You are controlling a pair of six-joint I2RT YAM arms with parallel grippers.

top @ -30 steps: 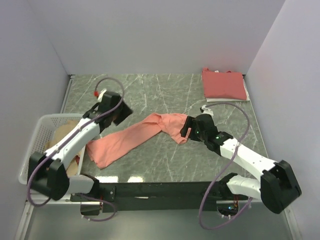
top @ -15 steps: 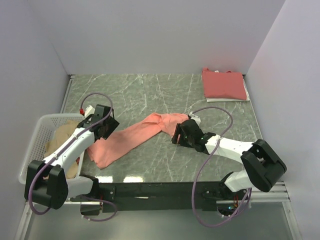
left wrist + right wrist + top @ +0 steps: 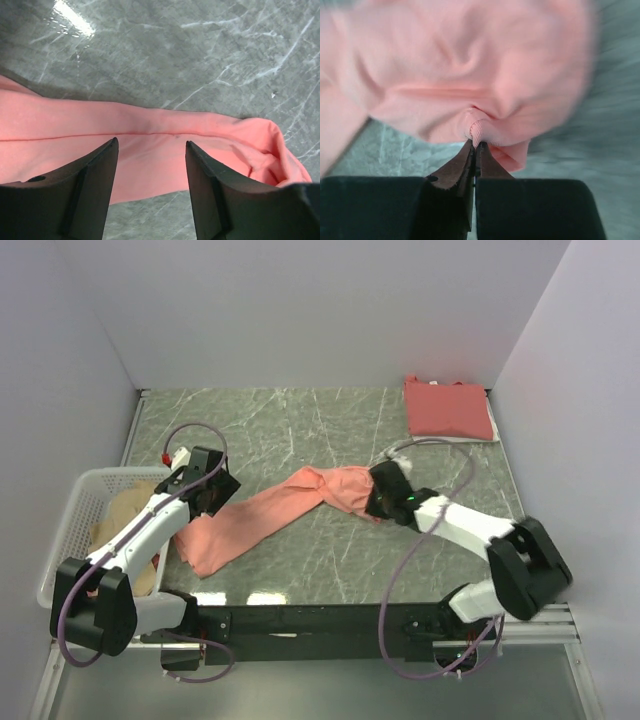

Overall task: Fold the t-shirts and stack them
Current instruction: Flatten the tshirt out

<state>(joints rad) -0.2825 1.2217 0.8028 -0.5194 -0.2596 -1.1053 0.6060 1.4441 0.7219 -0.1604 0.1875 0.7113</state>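
A salmon-orange t-shirt [image 3: 262, 518] lies stretched in a crumpled band across the middle of the table, bunched at its right end. My right gripper [image 3: 373, 500] is shut there, with a ribbed edge of the shirt [image 3: 485, 127] pinched at its tips [image 3: 476, 144]. My left gripper [image 3: 207, 500] hovers open over the band's left part, and the cloth [image 3: 150, 155] shows between its fingers. A coral-red t-shirt [image 3: 447, 408] lies folded at the back right. A pale tan t-shirt [image 3: 125, 508] sits in the basket.
A white lattice basket [image 3: 66, 540] stands at the left edge of the marble table [image 3: 300, 425]. White walls close in the back and both sides. A white strip peeks out under the folded shirt [image 3: 455, 439].
My right gripper has shut on the shirt's bunched right end, after coming down. My left arm has dropped from behind the shirt down over its left part, still open.
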